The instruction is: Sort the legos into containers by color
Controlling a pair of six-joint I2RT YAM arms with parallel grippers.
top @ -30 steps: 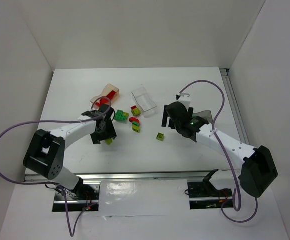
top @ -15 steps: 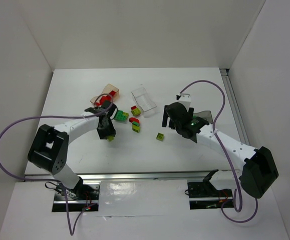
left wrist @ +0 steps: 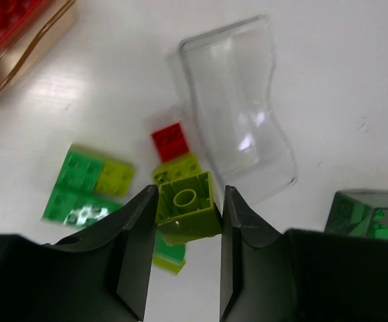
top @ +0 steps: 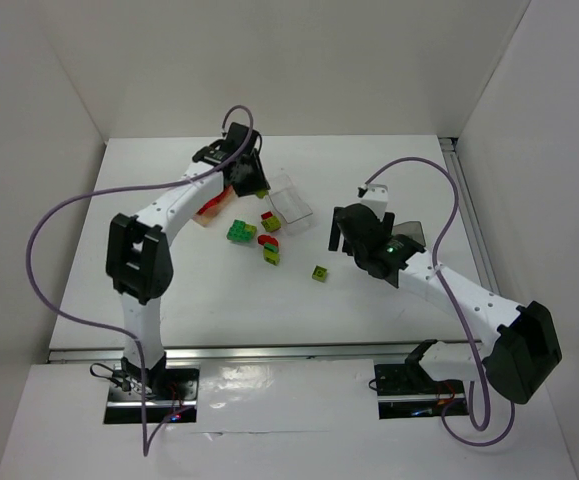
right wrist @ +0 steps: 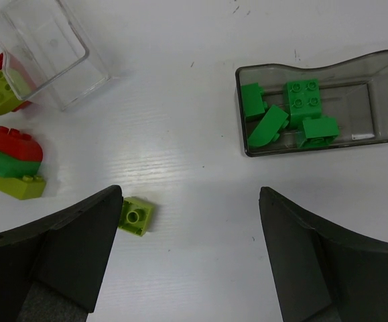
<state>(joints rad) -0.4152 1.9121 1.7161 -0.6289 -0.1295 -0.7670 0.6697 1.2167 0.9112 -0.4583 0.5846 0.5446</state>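
My left gripper [left wrist: 189, 201] is shut on a yellow-green lego [left wrist: 187, 209] and holds it above the table, just short of the colourless clear tub [left wrist: 237, 111], which lies empty. In the top view the left gripper [top: 252, 182] is at the far side, between the orange tub [top: 212, 205] and the clear tub [top: 287, 200]. The orange tub [left wrist: 26, 50] holds red legos. My right gripper [right wrist: 190, 201] is open and empty above bare table. A yellow-green lego [right wrist: 135, 216] lies by its left finger. The smoky grey tub [right wrist: 381, 64] holds several dark green legos [right wrist: 302, 100].
Loose legos lie in the middle: a green and yellow-green block [top: 240, 232], a red and yellow-green pair [top: 269, 222], a red, green and yellow-green cluster [top: 269, 250] and a single yellow-green one [top: 320, 273]. White walls close in the table.
My left arm has swung from near the loose legos to the far side by the clear tub, carrying the yellow-green lego. The right arm has barely moved.
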